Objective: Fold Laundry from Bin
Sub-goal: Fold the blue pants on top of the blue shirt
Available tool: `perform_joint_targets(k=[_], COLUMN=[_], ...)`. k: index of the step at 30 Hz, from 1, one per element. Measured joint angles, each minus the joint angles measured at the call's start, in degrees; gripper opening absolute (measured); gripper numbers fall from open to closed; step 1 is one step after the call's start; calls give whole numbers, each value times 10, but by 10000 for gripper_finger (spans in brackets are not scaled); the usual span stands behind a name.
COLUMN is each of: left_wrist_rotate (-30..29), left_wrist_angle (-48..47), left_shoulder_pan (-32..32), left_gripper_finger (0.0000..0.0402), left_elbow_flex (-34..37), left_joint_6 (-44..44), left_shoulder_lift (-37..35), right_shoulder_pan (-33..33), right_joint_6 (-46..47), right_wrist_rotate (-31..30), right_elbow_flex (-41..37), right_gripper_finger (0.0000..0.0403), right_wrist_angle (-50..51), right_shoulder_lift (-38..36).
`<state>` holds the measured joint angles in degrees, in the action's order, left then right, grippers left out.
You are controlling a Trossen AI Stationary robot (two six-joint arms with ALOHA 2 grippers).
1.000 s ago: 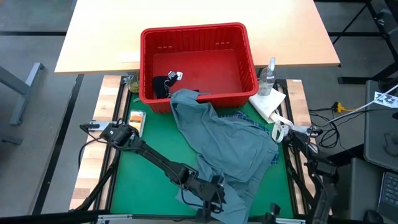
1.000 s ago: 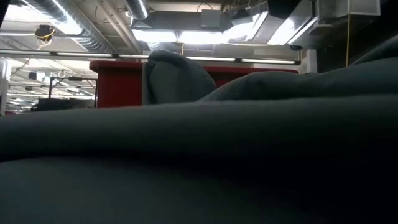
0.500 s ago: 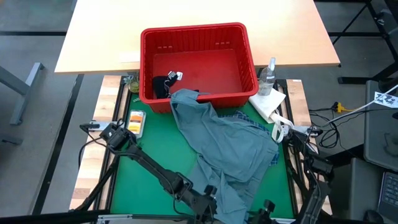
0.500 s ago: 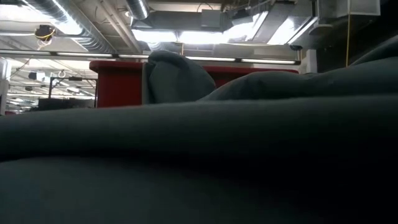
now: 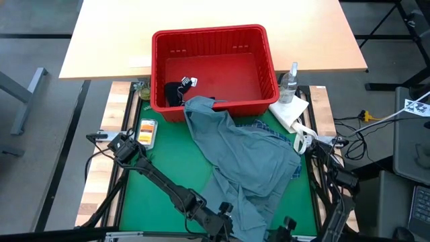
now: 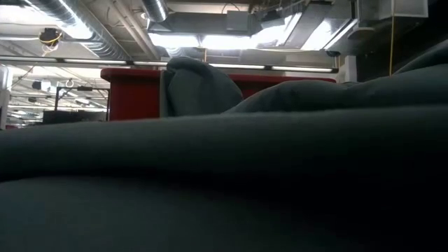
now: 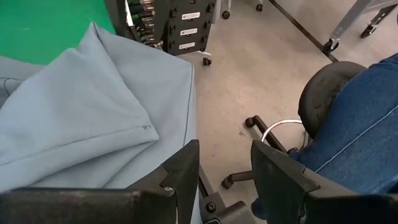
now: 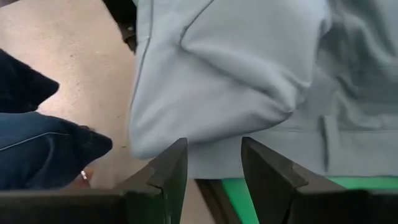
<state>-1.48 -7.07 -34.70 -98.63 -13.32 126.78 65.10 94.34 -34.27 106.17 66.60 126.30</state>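
The grey-blue garment (image 5: 245, 158) lay spread on the green mat (image 5: 164, 158), one end caught on the near rim of the red bin (image 5: 215, 67) and the rest trailing toward the near edge of the table, where its hem hung over. Its long axis ran from far-left to near-right, slightly slanted, the narrow end at the bin and the wider end nearest the arms. A plaid shirt (image 5: 269, 128) showed beneath it on the right, and something dark (image 5: 176, 91) lay in the bin's left corner.

Both grippers sat at the near edge. The left gripper (image 7: 225, 171) had its fingers parted with nothing between them, just beside the overhanging hem; the right gripper (image 8: 214, 163) was likewise parted and empty, with the hem directly ahead of it.

The step looked to be taking the near hem in order to draw the garment flat. To do it well, each gripper would need a single layer at a corner, not the doubled fold seen in the wrist views. The two should be set well apart along the hem. The pull should run along the long axis, toward the near side, so the far end came off the rim without dragging the plaid shirt.

A person's jeans-clad leg (image 7: 357, 124) and a chair base (image 7: 261, 134) were beyond the table edge.
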Motion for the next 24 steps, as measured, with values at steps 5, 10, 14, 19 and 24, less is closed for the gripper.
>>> perform_joint_targets(k=[5,10,14,19,24], left_wrist_rotate=[0,0,0,0,0], left_wrist_angle=[0,0,0,0,0], left_shoulder_pan=[0,0,0,0,0], left_gripper_finger=[139,139,139,139,139], left_elbow_flex=[0,0,0,0,0], left_joint_6=[0,0,0,0,0], left_shoulder_lift=[0,0,0,0,0], right_shoulder_pan=[-1,-10,-22,-38,-48], right_joint_6=[0,0,-1,-16,-26], right_wrist_rotate=[5,4,15,24,48], right_elbow_flex=[0,0,0,0,0], right_gripper_finger=[152,152,152,152,143], right_wrist_angle=[-22,-23,-23,-21,-21], right_shoulder_lift=[3,3,3,3,3])
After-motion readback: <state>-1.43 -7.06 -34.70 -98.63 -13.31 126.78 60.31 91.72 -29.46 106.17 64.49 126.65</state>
